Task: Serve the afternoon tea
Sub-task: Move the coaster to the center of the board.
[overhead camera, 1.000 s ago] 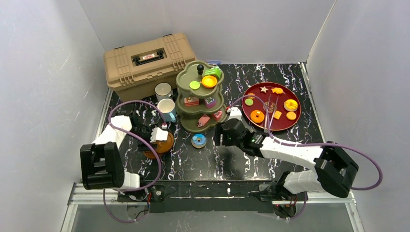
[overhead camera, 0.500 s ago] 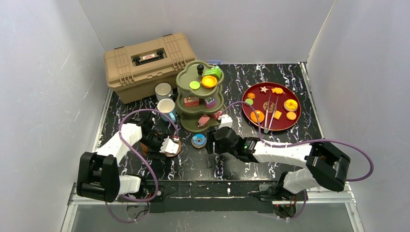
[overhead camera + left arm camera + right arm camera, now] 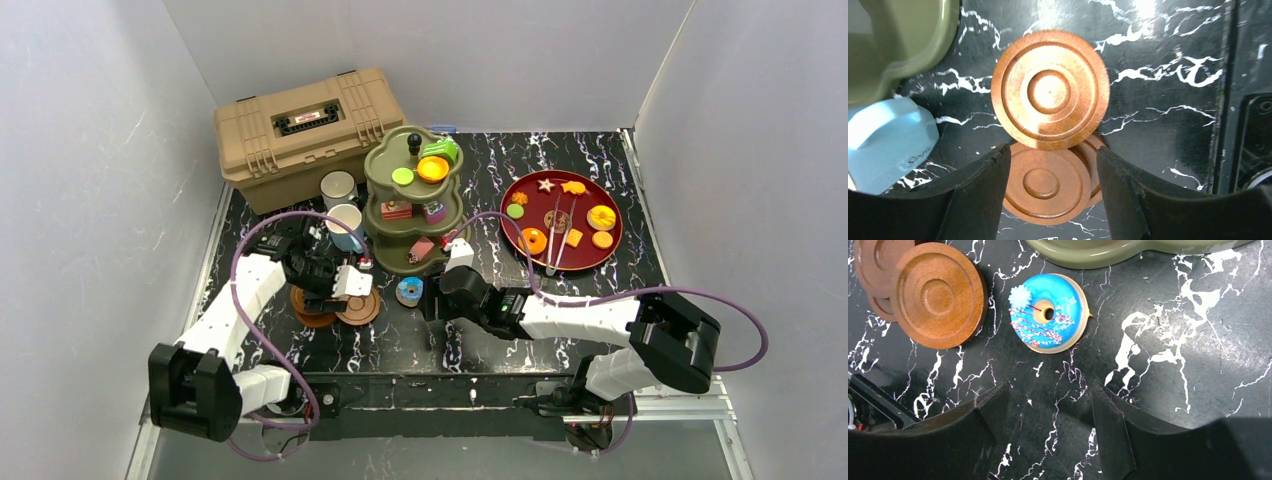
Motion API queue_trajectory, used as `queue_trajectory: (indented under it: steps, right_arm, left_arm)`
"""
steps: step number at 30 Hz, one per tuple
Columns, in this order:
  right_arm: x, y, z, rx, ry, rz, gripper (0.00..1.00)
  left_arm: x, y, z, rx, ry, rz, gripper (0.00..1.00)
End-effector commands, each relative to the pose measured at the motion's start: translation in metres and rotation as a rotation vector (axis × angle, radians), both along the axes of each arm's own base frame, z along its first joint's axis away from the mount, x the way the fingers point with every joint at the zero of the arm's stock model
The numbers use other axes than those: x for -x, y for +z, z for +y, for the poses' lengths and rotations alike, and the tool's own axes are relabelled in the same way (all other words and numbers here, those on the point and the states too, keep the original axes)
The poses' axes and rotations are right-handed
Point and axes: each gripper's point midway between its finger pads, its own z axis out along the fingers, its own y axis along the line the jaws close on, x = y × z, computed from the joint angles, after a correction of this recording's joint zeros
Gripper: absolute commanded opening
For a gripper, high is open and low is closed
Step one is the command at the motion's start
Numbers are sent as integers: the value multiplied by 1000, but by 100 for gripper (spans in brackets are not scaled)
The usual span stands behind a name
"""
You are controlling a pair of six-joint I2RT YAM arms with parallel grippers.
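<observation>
Right end effector (image 3: 1048, 395) wide, empty, just short of the blue-iced toy donut (image 3: 1048, 312), which lies flat on the black marbled surface (image 3: 1158, 390) near the bottom tier of the olive-green scalloped stand (image 3: 1108, 252). Donut looks light, rigid, glossy, so pinch across outer rim. Left end effector (image 3: 1050, 155) wide, empty, over overlapping brown round ridged saucers (image 3: 1050, 90). These look thin, stiff, low-lying; probably best taken by a raised overlapping edge

Plain grey-white walls (image 3: 100, 150) on three sides — black white-veined marble tabletop (image 3: 500, 160), evenly lit.
</observation>
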Motion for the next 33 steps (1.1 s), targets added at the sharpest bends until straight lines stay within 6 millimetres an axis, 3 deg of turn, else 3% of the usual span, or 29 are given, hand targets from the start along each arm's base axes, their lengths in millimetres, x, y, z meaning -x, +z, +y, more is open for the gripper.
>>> queue_trajectory:
  steps: [1, 5, 8, 17, 24, 28, 33]
  right_arm:
    - [-2, 26, 14, -92, 8, -49, 68]
    - [2, 33, 6, -132, -7, -61, 68]
    - [3, 36, -3, -149, -30, -66, 67]
    - [7, 27, -26, -161, -90, -53, 67]
    - [7, 29, -35, -159, -111, -59, 67]
    - [7, 29, -36, -158, -117, -60, 67]
    - [6, 27, -32, -156, -109, -57, 66]
  left_arm:
    - [-22, -29, 21, -132, 100, 18, 61]
    - [-46, -48, 28, -190, 112, -22, 61]
    - [-47, -52, 27, -201, 96, -9, 61]
    - [-2, -66, -20, -159, -21, 107, 60]
    - [27, -81, -32, -186, -71, 201, 60]
    - [30, -75, -43, -156, -82, 228, 60]
    - [44, -45, -67, -50, -91, 325, 60]
